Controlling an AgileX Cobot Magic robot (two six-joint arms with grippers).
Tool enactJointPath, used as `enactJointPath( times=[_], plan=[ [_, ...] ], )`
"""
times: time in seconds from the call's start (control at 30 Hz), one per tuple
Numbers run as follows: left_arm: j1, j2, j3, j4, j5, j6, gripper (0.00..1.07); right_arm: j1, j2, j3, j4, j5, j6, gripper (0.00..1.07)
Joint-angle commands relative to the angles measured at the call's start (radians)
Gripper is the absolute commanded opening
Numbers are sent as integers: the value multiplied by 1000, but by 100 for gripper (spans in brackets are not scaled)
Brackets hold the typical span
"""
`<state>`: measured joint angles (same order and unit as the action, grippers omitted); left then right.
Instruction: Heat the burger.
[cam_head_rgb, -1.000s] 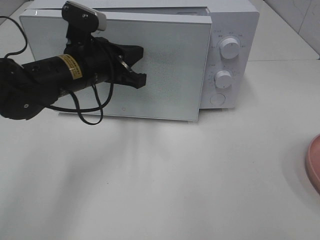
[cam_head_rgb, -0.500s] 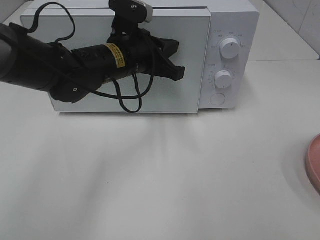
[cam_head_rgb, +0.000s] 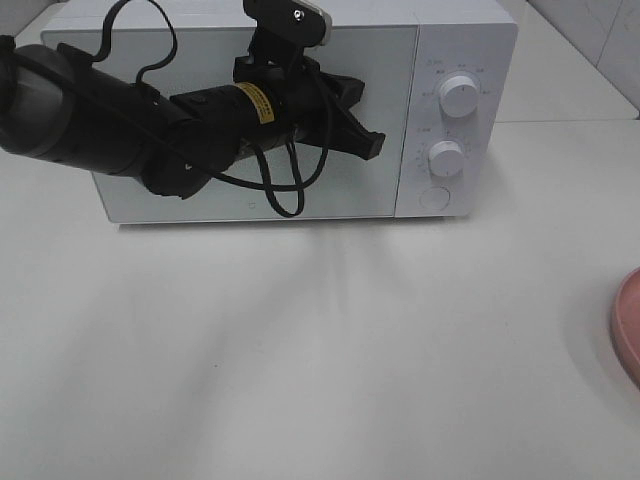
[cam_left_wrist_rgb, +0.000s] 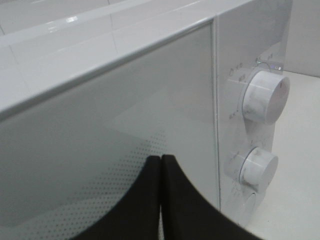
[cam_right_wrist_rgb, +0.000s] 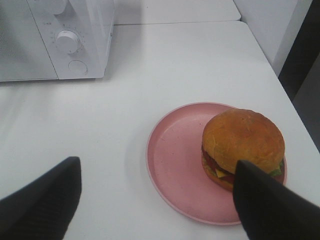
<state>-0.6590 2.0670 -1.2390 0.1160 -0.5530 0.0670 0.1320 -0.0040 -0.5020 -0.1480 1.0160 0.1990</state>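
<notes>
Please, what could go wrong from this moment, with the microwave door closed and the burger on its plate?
1. The microwave door looks shut while the burger sits outside on the pink plate, so heating could start empty.
2. The left hand, shut, is close to the knobs and might bump one.

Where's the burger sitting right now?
In the right wrist view, the burger sits on the pink plate, off-centre toward the rim farther from the microwave, on the white table. The high view shows only the plate's edge at far right.
</notes>
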Motion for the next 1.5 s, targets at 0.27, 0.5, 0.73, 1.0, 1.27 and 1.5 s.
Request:
enactJointPath(
  times=[0.27,0.5,0.73,1.0,1.27,1.5],
  plan=[
    [-30,-91,15,-172,143,38,0,-4,-29,0,-2,-12,-12,76],
    [-128,-189,122,-223,278,38,40,-4,-29,0,-2,-12,-12,76],
    [-173,-233,130,-237,512,39,100,-4,-29,0,-2,-12,-12,76],
    [-172,-333,130,-238,1040,42,100,-4,-29,0,-2,-12,-12,76],
    [-171,-430,130,-187,1423,36,100,-4,-29,0,-2,-12,-12,76],
    [-82,-501,130,-180,1558,45,100,-4,-29,0,-2,-12,-12,76]
  ],
)
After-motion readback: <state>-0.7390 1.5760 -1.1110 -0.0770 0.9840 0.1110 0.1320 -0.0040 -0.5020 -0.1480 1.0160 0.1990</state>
